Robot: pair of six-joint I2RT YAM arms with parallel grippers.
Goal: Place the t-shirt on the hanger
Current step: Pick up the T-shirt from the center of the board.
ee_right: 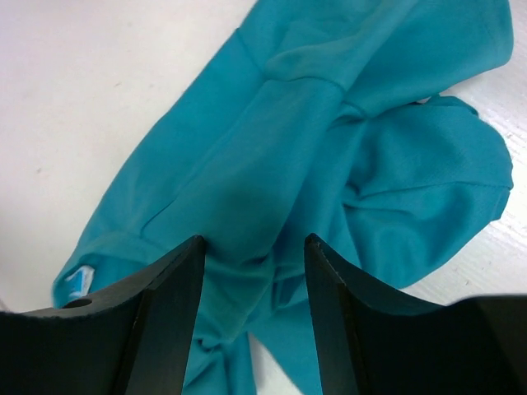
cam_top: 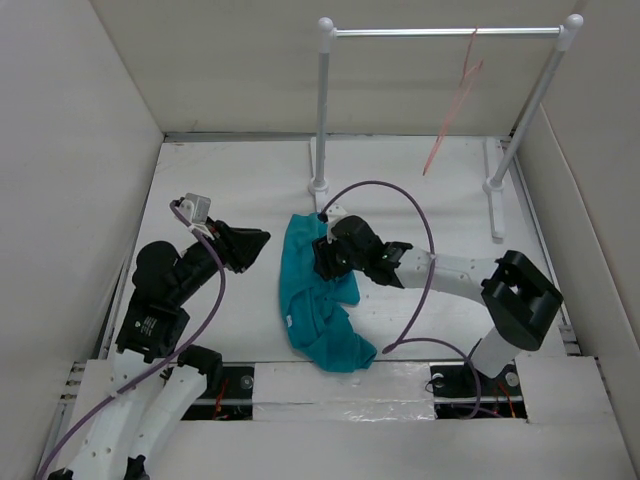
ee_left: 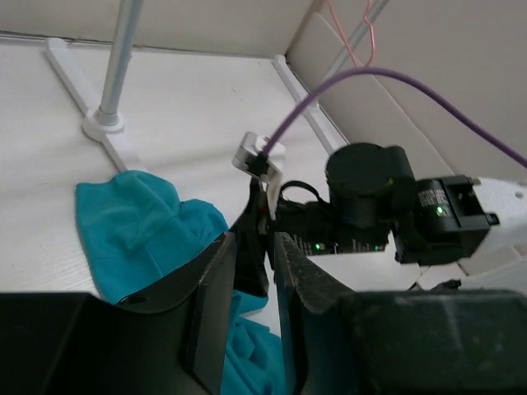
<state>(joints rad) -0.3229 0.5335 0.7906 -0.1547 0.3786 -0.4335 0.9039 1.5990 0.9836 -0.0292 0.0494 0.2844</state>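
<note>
Right wrist view: the right gripper [ee_right: 254, 243] stands about half open directly over the t-shirt [ee_right: 329, 123]. A raised fold of teal cloth runs up between the two jaws; whether the tips are touching it I cannot tell.

Top external view: the t-shirt [cam_top: 315, 300] lies crumpled on the table [cam_top: 230, 190]. Its long axis runs from just ahead of the right gripper [cam_top: 322, 262] back past it toward the arm bases. The gripper sits over the far third, near one long edge.

Left gripper [cam_top: 262, 240]: just beside the cloth's other long edge, not over it, pointed at it. In the left wrist view its jaws are a narrow slit apart with nothing between them.

The hanger [cam_top: 455, 100] hangs on the rail [cam_top: 445, 32], high, beyond the right gripper and off to its right, well apart from both tools.

Judgement: the right arm is nearer the cloth and the hanger. Closing straight down should catch the fold crosswise to the jaws. The risk is pinching several layers in one bunch.
</note>
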